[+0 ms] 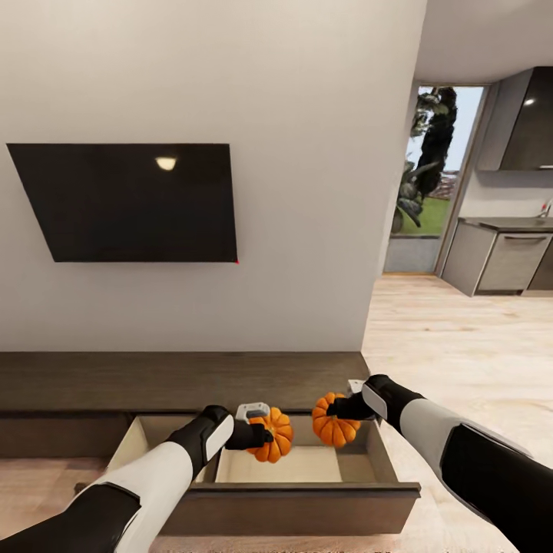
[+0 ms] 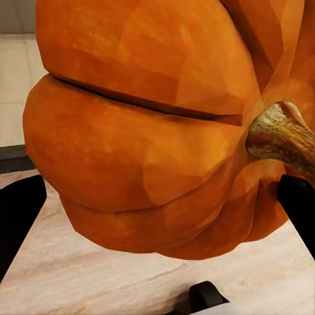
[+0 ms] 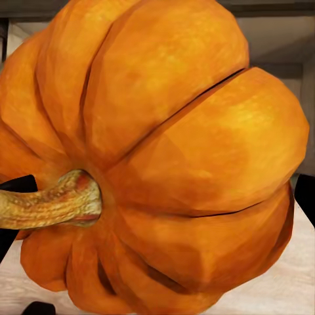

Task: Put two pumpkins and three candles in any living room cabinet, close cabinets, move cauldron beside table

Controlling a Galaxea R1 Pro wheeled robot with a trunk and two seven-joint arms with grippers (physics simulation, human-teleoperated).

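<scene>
Two bright-orange ribbed pumpkins hang over the open drawer (image 1: 303,465) of the long dark-brown cabinet (image 1: 177,380). My left gripper (image 1: 265,436) is shut on the left pumpkin (image 1: 276,436), and the left wrist view has that pumpkin (image 2: 151,138) close up between the black fingertips (image 2: 20,213). My right gripper (image 1: 342,407) is shut on the right pumpkin (image 1: 334,422); its ribbed body (image 3: 170,164) and brown stem (image 3: 49,200) crowd the right wrist view. The drawer's pale wood floor lies below both. Candles, cauldron and table are out of view.
A black TV (image 1: 130,201) hangs on the white wall above the cabinet. To the right, light wood floor (image 1: 461,346) runs toward a kitchen with grey units (image 1: 507,257) and a glass door (image 1: 430,177). The pulled-out drawer front (image 1: 292,507) stands just before my arms.
</scene>
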